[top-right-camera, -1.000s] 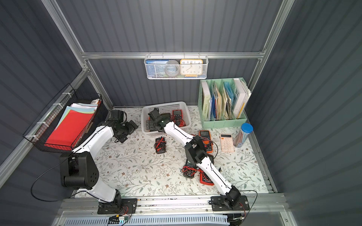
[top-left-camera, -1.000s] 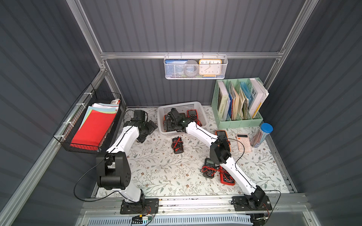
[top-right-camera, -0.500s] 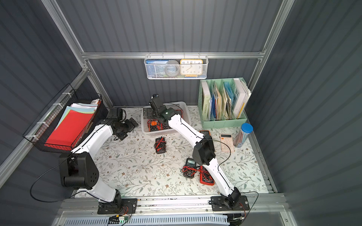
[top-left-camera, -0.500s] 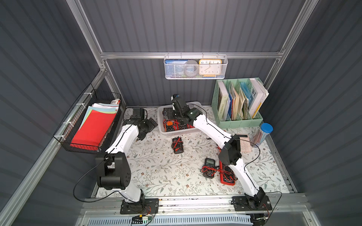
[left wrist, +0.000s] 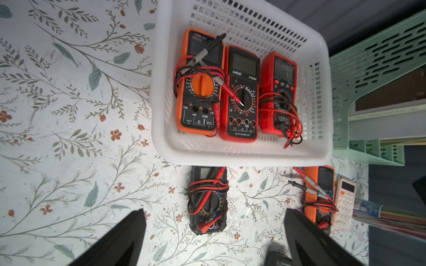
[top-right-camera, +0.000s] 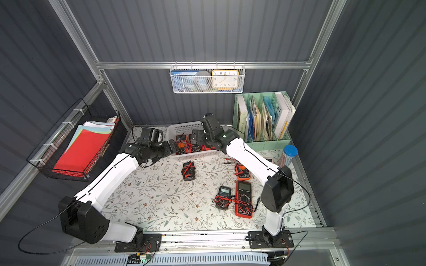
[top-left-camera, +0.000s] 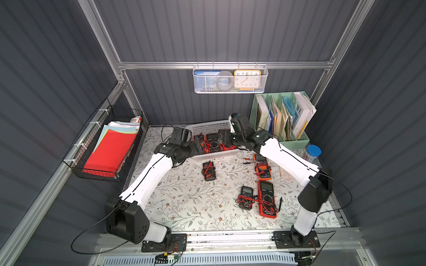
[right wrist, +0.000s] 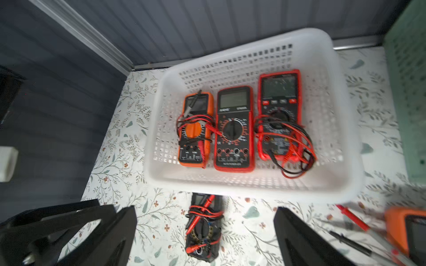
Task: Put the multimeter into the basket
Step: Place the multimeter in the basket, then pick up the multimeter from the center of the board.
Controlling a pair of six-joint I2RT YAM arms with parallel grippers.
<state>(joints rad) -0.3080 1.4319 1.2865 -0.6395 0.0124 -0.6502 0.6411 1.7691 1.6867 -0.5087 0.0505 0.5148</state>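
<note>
The floral desk (top-left-camera: pixel 184 202) carries the white basket (left wrist: pixel 242 156) at the upper middle of both top views, with three meters (left wrist: pixel 239 92) side by side inside it. The left pincer (left wrist: pixel 213 213) and the right pincer (right wrist: pixel 205 208) hover near it, jaws wide, holding nothing. This looks like a gap between loads. The likely next pick is one of the meters at the right of the desk, its leads wrapped round it. In the top views the right arm (top-left-camera: pixel 283 159) covers part of the basket, and the right wrist view is blurred.
</note>
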